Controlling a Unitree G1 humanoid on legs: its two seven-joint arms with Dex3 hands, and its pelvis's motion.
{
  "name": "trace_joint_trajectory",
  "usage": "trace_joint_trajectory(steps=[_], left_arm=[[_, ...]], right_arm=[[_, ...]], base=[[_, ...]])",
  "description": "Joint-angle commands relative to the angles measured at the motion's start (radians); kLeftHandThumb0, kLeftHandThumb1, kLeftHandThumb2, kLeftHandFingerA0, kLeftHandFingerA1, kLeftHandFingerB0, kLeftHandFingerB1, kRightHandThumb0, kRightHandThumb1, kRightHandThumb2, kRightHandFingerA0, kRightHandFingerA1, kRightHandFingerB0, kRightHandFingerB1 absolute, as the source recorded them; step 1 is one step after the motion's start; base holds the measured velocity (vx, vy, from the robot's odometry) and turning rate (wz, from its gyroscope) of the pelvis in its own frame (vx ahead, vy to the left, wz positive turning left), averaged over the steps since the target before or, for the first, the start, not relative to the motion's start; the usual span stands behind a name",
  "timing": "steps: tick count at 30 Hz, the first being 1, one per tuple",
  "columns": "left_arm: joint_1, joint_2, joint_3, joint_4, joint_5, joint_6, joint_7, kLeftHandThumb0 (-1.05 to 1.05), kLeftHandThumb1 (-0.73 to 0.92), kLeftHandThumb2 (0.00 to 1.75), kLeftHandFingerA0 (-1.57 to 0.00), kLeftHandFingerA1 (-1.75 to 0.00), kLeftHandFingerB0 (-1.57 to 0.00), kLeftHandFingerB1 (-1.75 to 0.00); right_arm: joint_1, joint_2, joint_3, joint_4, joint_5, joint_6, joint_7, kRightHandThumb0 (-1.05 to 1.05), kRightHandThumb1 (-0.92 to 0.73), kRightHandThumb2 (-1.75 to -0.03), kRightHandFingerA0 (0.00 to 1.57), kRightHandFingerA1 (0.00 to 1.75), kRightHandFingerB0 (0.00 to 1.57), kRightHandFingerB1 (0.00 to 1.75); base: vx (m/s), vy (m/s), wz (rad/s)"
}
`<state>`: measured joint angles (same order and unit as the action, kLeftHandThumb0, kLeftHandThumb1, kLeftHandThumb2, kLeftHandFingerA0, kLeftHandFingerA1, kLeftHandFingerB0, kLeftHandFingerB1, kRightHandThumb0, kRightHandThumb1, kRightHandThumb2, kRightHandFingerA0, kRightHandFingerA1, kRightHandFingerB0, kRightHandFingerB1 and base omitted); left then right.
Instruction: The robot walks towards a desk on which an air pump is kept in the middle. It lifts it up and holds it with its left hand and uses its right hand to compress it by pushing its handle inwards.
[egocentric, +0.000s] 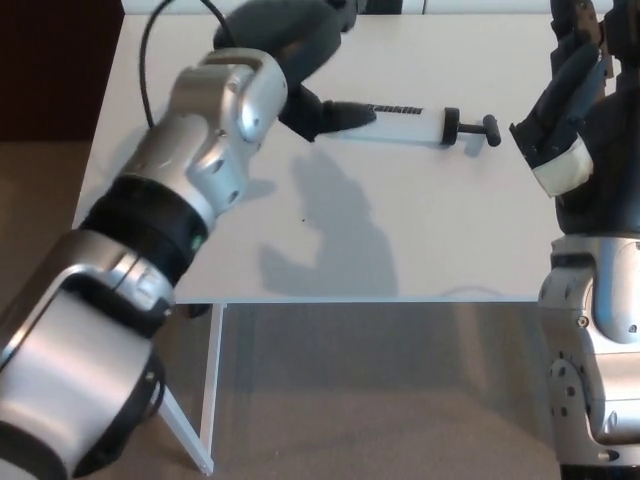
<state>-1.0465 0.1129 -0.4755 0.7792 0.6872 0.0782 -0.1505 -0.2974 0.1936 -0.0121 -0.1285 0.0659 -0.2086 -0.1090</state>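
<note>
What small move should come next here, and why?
Probably draw the open left hand back, away from the pump. The left hand is open beside the air pump at its far end, and the handle sticks out, untouched, just beside the right hand.

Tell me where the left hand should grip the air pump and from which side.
Grip the air pump around its white barrel, near the end away from the handle, coming from the robot's left and above, where the left hand already is. The pump lies flat with its T-handle pointing toward the right hand, so a barrel grip probably leaves the handle free to push.
</note>
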Motion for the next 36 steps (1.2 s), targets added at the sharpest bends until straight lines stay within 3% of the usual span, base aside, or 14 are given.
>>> trace_joint_trajectory(steps=[1,3,4,11,12,14,15,23,24,26,28,29,32,36], left_arm=[[0.347,0.314,0.186,-0.771,-0.136,-0.137,-0.201,-0.93,0.72,0.62,0.00,-0.20,0.00,-0.24],[0.405,0.341,0.221,-0.865,-0.154,-0.145,-0.211,-0.93,0.72,0.62,0.00,-0.20,0.00,-0.24],[0.656,0.400,0.376,-1.128,-0.234,-0.228,-0.214,-0.90,0.61,0.99,-0.08,-0.16,-0.09,-0.22],[1.043,0.403,0.611,-1.367,-0.369,-0.395,-0.202,-0.87,0.60,0.96,-0.04,-0.33,-0.12,-0.31],[1.135,0.387,0.647,-1.379,-0.407,-0.442,-0.197,-0.38,0.34,0.98,-0.01,-0.49,0.00,-0.46],[1.200,0.377,0.672,-1.389,-0.434,-0.472,-0.193,-0.38,0.34,0.98,-0.01,-0.49,0.00,-0.46],[1.322,0.356,0.711,-1.384,-0.500,-0.543,-0.189,-0.81,0.75,0.63,-0.18,-0.30,-0.23,-0.29],[1.821,0.248,0.842,-1.334,-0.809,-0.721,-0.238,-0.82,0.74,0.63,-0.30,-0.34,-0.32,-0.32],[1.912,0.226,0.858,-1.335,-0.887,-0.699,-0.291,-0.86,0.60,1.01,-0.35,-0.48,-0.25,-0.42],[2.015,0.204,0.875,-1.334,-0.977,-0.674,-0.350,-0.86,0.60,1.01,-0.35,-0.48,-0.25,-0.42],[2.082,0.208,0.875,-1.297,-1.051,-0.679,-0.420,-0.88,0.66,0.66,-0.43,-0.38,-0.37,-0.34],[2.100,0.212,0.877,-1.274,-1.078,-0.680,-0.450,-0.81,0.72,0.63,-0.44,-0.45,-0.40,-0.38],[2.109,0.228,0.892,-1.197,-1.113,-0.676,-0.513,-0.83,0.66,0.67,-0.52,-0.42,-0.44,-0.38],[2.083,0.253,0.935,-1.054,-1.146,-0.620,-0.642,-0.82,0.71,0.60,-0.56,-0.41,-0.48,-0.36]], right_arm=[[0.129,-0.071,-0.013,-0.134,0.028,-0.008,0.067,-0.78,-0.92,-0.70,0.12,0.24,0.10,0.22],[0.156,-0.082,-0.009,-0.155,0.026,-0.012,0.080,-0.78,-0.92,-0.70,0.12,0.24,0.10,0.22],[0.289,-0.129,0.003,-0.251,0.040,-0.027,0.137,-0.90,-0.75,-0.87,0.11,0.30,0.07,0.22],[0.507,-0.201,-0.005,-0.355,0.082,-0.115,0.230,-0.89,-0.74,-0.84,0.11,0.32,0.08,0.23],[0.556,-0.217,-0.018,-0.368,0.094,-0.136,0.250,-0.83,-0.87,-0.68,0.10,0.26,0.09,0.22],[0.590,-0.229,-0.027,-0.377,0.102,-0.149,0.263,-0.83,-0.87,-0.68,0.10,0.26,0.09,0.22],[0.650,-0.247,-0.045,-0.384,0.113,-0.183,0.286,-0.82,-0.69,-1.06,0.07,0.35,0.06,0.27],[0.869,-0.291,-0.099,-0.351,0.176,-0.306,0.360,-0.88,-0.72,-1.06,0.06,0.25,0.06,0.21],[0.902,-0.293,-0.105,-0.344,0.185,-0.309,0.366,-0.89,-0.72,-1.06,0.07,0.25,0.07,0.20],[0.939,-0.295,-0.111,-0.337,0.195,-0.311,0.374,-0.89,-0.72,-1.06,0.07,0.25,0.07,0.20],[0.965,-0.300,-0.120,-0.297,0.183,-0.336,0.376,-0.87,-0.73,-1.07,0.06,0.29,0.06,0.20],[0.977,-0.304,-0.124,-0.277,0.177,-0.344,0.378,-0.78,-0.88,-0.68,0.05,0.30,0.02,0.20],[0.996,-0.310,-0.133,-0.229,0.174,-0.358,0.383,-0.86,-0.73,-1.07,0.06,0.32,0.05,0.21],[0.988,-0.309,-0.145,-0.099,0.170,-0.409,0.392,-0.84,-0.73,-1.06,0.06,0.37,0.06,0.24]], base=[[0.00,0.000,0.00],[0.00,0.000,0.00],[0.00,0.000,0.00],[0.00,0.000,0.00],[0.00,0.000,0.00],[0.00,0.000,0.00],[0.00,0.000,0.00],[0.00,0.000,0.00],[0.00,0.000,0.00],[0.00,0.000,0.00],[0.00,0.000,0.00],[0.00,0.000,0.00],[0.00,0.000,0.00],[0.00,0.000,0.00]])
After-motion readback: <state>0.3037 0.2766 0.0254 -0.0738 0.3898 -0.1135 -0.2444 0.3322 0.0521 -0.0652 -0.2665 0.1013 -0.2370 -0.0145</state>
